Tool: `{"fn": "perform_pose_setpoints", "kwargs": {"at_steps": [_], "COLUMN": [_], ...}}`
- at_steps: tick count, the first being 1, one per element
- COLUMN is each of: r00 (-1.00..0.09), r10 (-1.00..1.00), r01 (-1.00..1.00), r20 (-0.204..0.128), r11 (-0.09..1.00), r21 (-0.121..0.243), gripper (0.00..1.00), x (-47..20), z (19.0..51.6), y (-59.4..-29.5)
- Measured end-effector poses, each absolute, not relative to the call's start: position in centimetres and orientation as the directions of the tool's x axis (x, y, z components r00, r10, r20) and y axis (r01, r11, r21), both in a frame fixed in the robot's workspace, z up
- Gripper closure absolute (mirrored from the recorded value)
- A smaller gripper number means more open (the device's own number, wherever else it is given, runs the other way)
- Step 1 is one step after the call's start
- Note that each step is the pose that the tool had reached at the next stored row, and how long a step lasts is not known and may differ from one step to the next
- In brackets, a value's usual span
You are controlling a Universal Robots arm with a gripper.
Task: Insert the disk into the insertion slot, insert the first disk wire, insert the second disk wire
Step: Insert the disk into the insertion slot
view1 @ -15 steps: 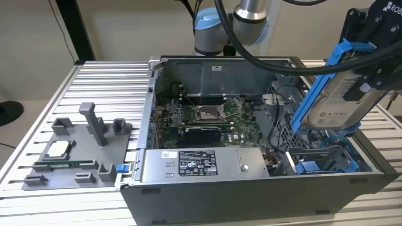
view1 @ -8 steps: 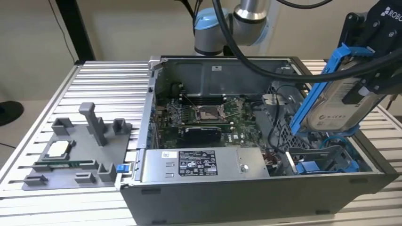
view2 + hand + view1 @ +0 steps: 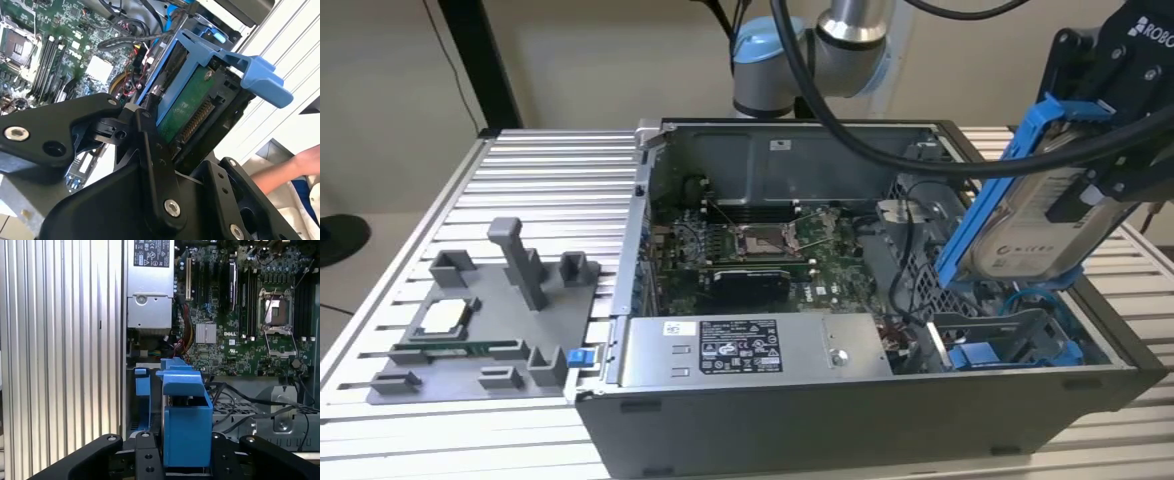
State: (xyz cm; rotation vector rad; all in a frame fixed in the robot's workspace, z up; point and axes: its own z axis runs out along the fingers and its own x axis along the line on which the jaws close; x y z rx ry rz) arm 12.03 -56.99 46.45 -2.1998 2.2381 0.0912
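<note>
My gripper (image 3: pixel 1091 150) is shut on the disk (image 3: pixel 1021 225), a silver-grey drive in a bright blue carrier. It holds the disk tilted, nearly on edge, over the open computer case at the exterior view's right. The disk's lower end hangs just above the insertion slot (image 3: pixel 987 352), a grey metal bay with blue rails. In the second wrist view the disk's green board (image 3: pixel 187 112) sits between the black fingers (image 3: pixel 150 145). The first wrist view shows the blue carrier (image 3: pixel 185 410) above a blue rail of the slot (image 3: pixel 142 392). Black cables (image 3: pixel 907 250) lie beside the bay; which are the disk wires I cannot tell.
The case holds a green motherboard (image 3: pixel 761 250) and a grey labelled power-supply box (image 3: pixel 720 350). A grey fixture tray (image 3: pixel 480 320) lies on the ribbed metal table (image 3: pixel 520 170) at the exterior view's left. A person's arm (image 3: pixel 285 170) is in the second wrist view.
</note>
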Motion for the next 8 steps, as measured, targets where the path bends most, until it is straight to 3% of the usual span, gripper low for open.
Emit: {"fn": "perform_pose_setpoints", "kwargs": {"at_steps": [8], "r00": [-0.018], "r10": [-0.999], "r01": [-0.999], "r20": [-0.042], "r11": [0.016], "r21": [0.040], "gripper": [1.00], "x": [12.04], "z": [46.10], "y": [-56.99]}}
